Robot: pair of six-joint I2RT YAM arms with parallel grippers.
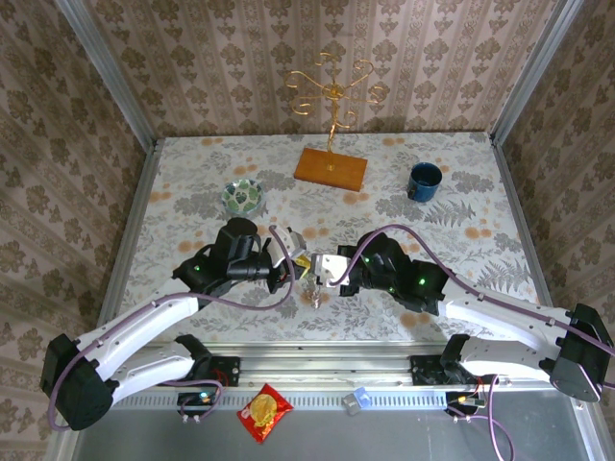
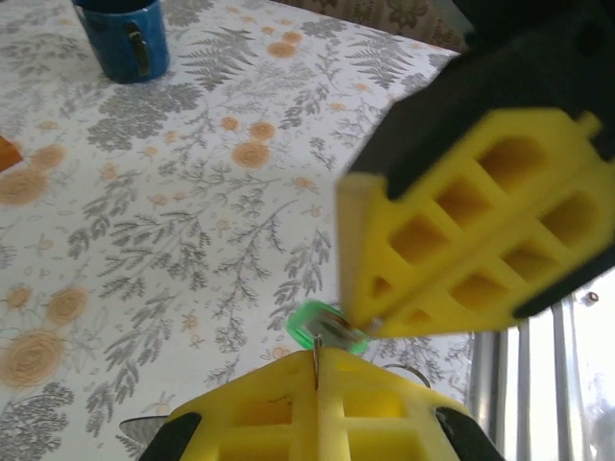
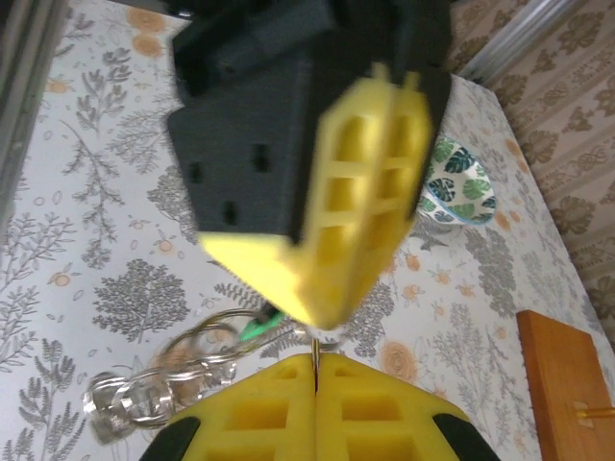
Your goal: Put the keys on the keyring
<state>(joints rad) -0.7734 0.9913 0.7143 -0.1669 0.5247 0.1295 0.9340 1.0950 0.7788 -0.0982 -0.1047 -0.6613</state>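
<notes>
Floral cloth covers the table (image 1: pixel 192 192), and the two arms meet tip to tip above its near edge. The left gripper (image 2: pixel 317 379) has its yellow fingers pressed together, with a thin metal sliver at the seam just under a green-headed key (image 2: pixel 322 327). The right gripper (image 3: pixel 317 384) is clamped tight too. A thin metal sliver shows at its seam as well. The keyring (image 3: pixel 154 389), fringed with silvery keys, sits just beneath them, partly cut off by the yellow fingers.
</notes>
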